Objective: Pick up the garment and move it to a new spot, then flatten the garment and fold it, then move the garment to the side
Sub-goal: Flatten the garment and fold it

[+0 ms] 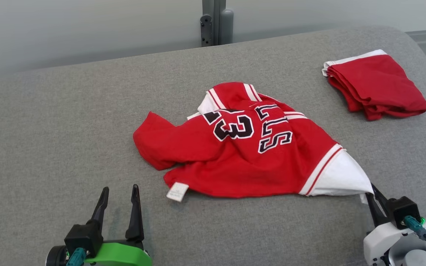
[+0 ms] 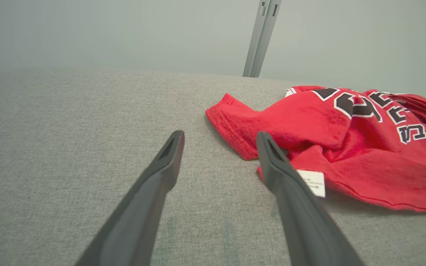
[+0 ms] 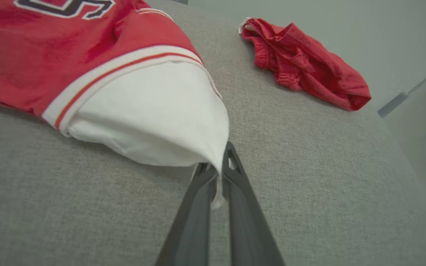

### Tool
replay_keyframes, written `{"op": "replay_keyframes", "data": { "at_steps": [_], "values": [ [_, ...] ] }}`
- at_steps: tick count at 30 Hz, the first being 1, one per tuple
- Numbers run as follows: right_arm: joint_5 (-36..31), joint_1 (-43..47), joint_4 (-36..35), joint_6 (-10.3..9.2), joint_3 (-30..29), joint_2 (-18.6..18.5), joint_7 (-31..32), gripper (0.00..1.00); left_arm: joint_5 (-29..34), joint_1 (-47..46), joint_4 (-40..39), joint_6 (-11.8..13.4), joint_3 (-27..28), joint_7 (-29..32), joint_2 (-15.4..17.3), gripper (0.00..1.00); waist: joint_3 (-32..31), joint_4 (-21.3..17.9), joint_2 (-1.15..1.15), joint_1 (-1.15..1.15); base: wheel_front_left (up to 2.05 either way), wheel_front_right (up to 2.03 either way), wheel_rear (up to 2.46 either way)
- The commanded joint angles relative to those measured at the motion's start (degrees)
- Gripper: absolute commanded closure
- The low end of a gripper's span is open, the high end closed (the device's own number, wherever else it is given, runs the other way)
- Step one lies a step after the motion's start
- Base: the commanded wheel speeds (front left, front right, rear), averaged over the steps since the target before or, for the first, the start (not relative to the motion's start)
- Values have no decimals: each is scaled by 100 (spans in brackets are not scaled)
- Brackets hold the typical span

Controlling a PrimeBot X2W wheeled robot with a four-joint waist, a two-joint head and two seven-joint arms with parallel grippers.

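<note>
The garment (image 1: 242,147) is a crumpled red jersey with black-and-white lettering, white trim and a white sleeve, lying mid-surface on the grey fabric. A white care label (image 1: 177,191) sticks out at its near edge. My right gripper (image 1: 372,195) at the lower right is shut on the white sleeve tip (image 3: 218,173), which is pinched between its fingers and pulled taut. My left gripper (image 1: 120,194) at the lower left stands open above bare fabric, short of the jersey's hem. In the left wrist view the jersey (image 2: 346,147) lies to the right of the left gripper (image 2: 220,138).
A second red garment (image 1: 375,87), folded, lies at the far right of the grey cushioned surface (image 1: 68,129); it also shows as a red heap (image 3: 301,62) in the right wrist view. A grey post (image 1: 216,22) stands behind the surface. The surface drops off at the right edge.
</note>
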Motion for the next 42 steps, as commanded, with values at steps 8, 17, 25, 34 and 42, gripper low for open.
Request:
{"op": "replay_keyframes", "data": {
  "at_steps": [8, 17, 25, 34, 42],
  "values": [
    [-81, 74, 133, -2, -405, -6, -16, 0, 50, -111, 23, -38, 59, -17, 1, 0, 9, -120, 0, 0, 0, 0, 0],
    [-115, 101, -252, -2, -1181, -41, -15, 0, 27, -252, 182, -124, 56, -17, 1, 0, 20, -299, 0, 0, 0, 0, 0],
    [20, -112, -1423, -2, -1221, 198, -15, 0, -157, -1178, 1179, -269, 117, 334, 79, 0, 207, -608, 0, 0, 0, 0, 0],
    [39, -281, -2082, -3, -629, 350, -16, 0, -806, -2111, 2391, -272, 509, 1035, 93, 0, 542, -929, 0, 0, 0, 0, 0],
    [25, -270, -2205, -2, -584, 313, -15, 0, -1047, -2354, 2669, -551, 314, 1203, 56, 100, 591, -1030, 0, 0, 0, 0, 0]
  ]
}}
